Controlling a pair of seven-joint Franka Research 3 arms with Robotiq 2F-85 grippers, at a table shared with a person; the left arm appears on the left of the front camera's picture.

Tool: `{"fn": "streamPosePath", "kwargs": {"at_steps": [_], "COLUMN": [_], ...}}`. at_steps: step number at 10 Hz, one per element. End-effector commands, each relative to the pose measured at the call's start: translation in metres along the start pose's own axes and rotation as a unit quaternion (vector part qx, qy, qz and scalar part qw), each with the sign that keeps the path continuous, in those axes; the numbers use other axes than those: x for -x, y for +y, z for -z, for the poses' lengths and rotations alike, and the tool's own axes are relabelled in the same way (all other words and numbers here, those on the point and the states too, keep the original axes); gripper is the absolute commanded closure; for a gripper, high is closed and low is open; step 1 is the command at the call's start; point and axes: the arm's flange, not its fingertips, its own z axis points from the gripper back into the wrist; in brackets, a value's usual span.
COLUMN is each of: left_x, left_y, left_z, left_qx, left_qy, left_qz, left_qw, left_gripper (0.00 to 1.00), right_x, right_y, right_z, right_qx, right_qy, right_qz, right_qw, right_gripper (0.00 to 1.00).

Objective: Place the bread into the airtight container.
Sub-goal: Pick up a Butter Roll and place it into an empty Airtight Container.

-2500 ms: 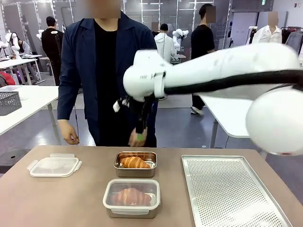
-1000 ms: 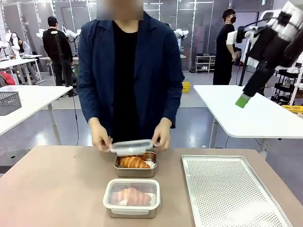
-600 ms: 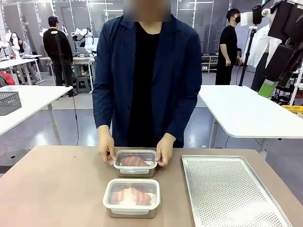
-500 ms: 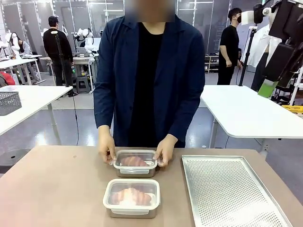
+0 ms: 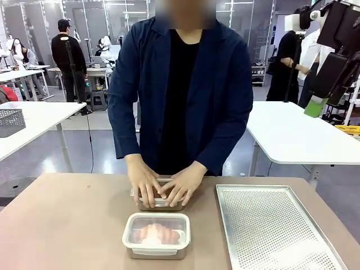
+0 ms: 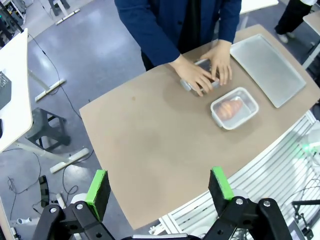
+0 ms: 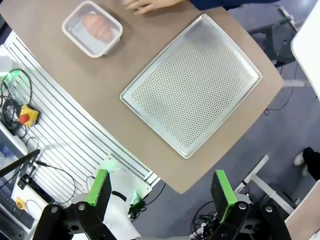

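Right pincer [image 7: 159, 192] agape, raised high above table [image 7: 45, 60], pointing down.

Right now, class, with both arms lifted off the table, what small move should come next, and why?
Probably none yet: hold both arms high. The person's hands press on the far container, and the near container is lidded with bread inside. Both the left tool and right tool hang open above the table.
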Motion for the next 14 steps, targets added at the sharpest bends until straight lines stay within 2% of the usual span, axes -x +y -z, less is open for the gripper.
{"fn": "streamPosePath", "kwargs": {"at_steps": [1, 14], "left_x": [-0.0017, -0.0017], "left_y": [0.0005, 0.0005], "left_z": [-0.0022, -0.0022], "left_qx": [0.0, 0.0], "left_qy": [-0.001, -0.001], "left_qz": [0.001, 0.001], "left_qw": [1.0, 1.0], "left_gripper": [0.0, 0.0], "right_x": [0.0004, 0.0004], "right_y": [-0.004, -0.004], "right_z": [-0.0028, -0.0028], "right_qx": [0.003, 0.003], "right_qy": [0.002, 0.002], "right_qz": [-0.002, -0.002], "right_qw": [1.0, 1.0], "right_gripper": [0.0, 0.0]}}
